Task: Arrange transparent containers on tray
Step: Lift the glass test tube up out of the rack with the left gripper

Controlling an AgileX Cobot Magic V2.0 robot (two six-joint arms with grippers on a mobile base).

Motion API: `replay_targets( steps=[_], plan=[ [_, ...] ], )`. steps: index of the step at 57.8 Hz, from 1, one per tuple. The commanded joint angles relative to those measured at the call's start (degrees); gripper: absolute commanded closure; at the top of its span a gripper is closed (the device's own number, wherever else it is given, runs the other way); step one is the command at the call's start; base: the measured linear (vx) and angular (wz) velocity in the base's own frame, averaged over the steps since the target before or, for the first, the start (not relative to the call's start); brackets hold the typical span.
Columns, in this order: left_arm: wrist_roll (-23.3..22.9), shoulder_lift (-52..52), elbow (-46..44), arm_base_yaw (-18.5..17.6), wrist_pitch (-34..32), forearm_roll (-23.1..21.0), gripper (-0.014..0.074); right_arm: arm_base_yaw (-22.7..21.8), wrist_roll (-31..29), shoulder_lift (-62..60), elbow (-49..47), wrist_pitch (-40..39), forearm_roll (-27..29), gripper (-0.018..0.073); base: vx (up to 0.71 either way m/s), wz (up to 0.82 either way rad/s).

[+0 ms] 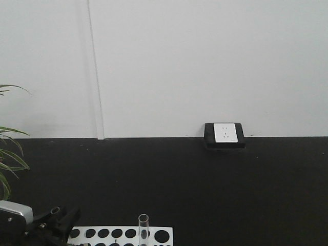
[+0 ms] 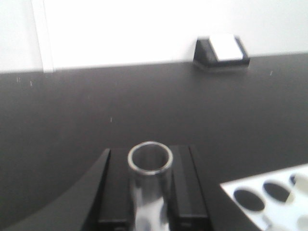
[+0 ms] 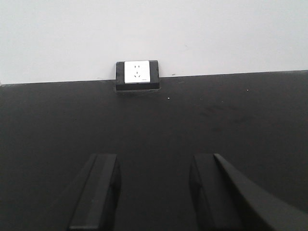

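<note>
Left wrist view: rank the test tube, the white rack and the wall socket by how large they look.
Largest, tied: the test tube and the white rack. They look about alike, both are cut off by the frame, and the tube sits nearest the camera, so I won't rank them.
Smallest: the wall socket, far back.

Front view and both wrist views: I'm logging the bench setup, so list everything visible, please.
test tubes: two, clear; one upright in the tray, one held in the left gripper.
tray: one, white with dark round holes; near edge of the table.
socket box: one, white face, black housing; against the wall.
plant: one, green; left edge.
table: one, black.
wall: white, behind; one pale vertical strip on it.
left gripper: black; closed on a tube, beside the tray.
right gripper: black; open, empty, above the table.
</note>
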Motion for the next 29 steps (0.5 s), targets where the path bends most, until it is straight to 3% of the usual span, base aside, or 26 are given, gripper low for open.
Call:
replay_targets(
  steps=[1, 16, 29],
  plan=[
    [-0.06, -4.57, -1.54, -0.32, -4.01, 0.0, 0.0535, -0.18, -0.01, 0.64, -1.79, -4.37, -0.31, 0.0142, 0.0, 0.0],
    [-0.06, -15.69, -1.54, -0.32, 2.93, 0.0, 0.0533, -0.18, 0.04, 0.64, -1.79, -4.96, -0.31, 0.0142, 0.0, 0.0],
    [-0.06, -28.36, -5.38, -0.32, 23.61, 1.46, 0.0531, -0.18, 0.04, 0.64, -1.79, -7.41, -0.26, 0.0145, 0.0, 0.0]
  ],
)
